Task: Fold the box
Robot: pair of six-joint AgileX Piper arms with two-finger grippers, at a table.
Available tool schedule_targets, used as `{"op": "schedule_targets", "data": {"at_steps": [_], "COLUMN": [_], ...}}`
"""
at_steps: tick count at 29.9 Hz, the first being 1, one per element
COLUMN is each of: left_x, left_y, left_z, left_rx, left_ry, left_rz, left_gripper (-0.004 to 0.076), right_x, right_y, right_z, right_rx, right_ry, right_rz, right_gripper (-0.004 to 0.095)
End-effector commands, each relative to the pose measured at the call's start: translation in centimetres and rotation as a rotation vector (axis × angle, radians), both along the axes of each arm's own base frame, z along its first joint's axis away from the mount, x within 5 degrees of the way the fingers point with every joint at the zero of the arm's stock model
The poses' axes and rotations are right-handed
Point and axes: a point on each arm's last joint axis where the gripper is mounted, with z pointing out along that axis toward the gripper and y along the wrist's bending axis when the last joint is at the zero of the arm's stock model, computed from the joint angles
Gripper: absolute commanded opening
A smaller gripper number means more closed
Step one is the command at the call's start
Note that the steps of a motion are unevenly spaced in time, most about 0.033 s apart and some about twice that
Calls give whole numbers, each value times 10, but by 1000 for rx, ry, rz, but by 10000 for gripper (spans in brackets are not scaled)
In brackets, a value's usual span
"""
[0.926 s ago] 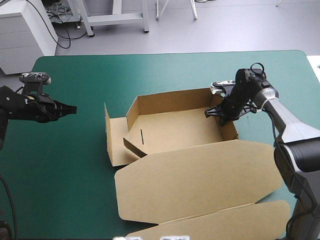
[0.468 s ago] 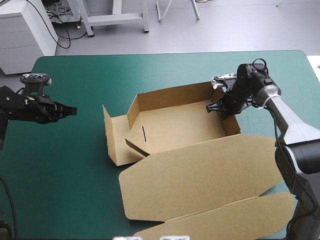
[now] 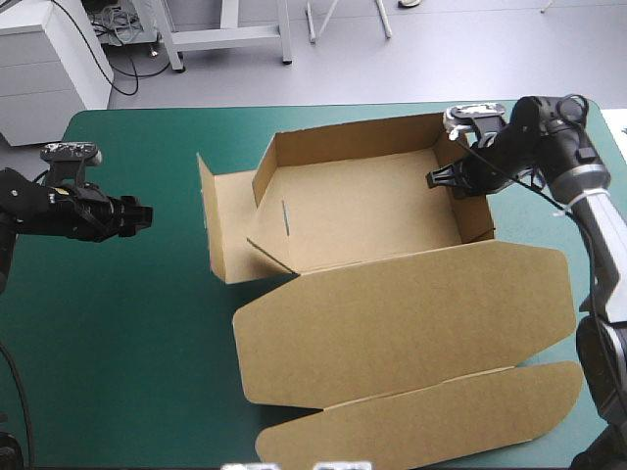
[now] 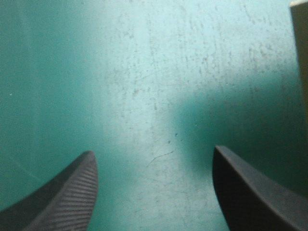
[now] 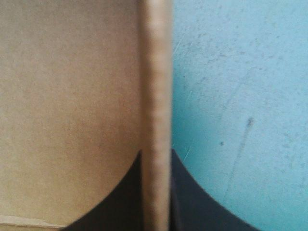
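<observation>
Upper right, my right gripper (image 3: 443,180) pinched the box (image 3: 362,211) by its end wall (image 5: 156,96); I judged a hard pull could buckle it, my left gripper (image 3: 142,213) at centre left standing wide open and empty.

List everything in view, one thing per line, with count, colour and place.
box: one, brown, mid-table, walls raised, lid lying flat toward the near edge
table cover: one, teal-green, under everything
left gripper: one, black, open, over bare cover left of the box
right gripper: one, black, shut on the box's right wall, near its far corner
</observation>
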Motion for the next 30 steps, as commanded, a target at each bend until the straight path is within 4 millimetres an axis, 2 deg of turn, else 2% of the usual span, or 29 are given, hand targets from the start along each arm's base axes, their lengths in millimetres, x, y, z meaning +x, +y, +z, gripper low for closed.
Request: {"op": "schedule_targets", "data": {"at_steps": [1, 4, 8, 15, 18, 22, 30], "left_x": [-3, -2, 0, -1, -2, -5, -9], "left_y": [-8, -16, -23, -29, -30, -32, -34], "left_z": [24, 28, 35, 40, 39, 37, 35], "left_rx": [-102, -217, -339, -427, -430, -422, -415], "left_ry": [-117, -130, -161, -174, -153, -126, -91], "left_rz": [15, 18, 16, -2, -17, -57, -103], "left_gripper": [535, 535, 535, 535, 535, 535, 535], "right_x": [-21, -30, -36, -36, -33, -27, -3], "right_y": [-18, -31, -36, -23, -20, -8, 33], "right_z": [47, 60, 70, 76, 78, 70, 35], "right_rx": [103, 150, 194, 332, 331, 327, 335], "right_ry": [-147, -187, -219, -245, -286, -262, -176], "right_rz": [-42, -62, -59, 4, -13, 3, 44], "right_gripper": [-20, -19, -19, -19, -19, -18, -18]}}
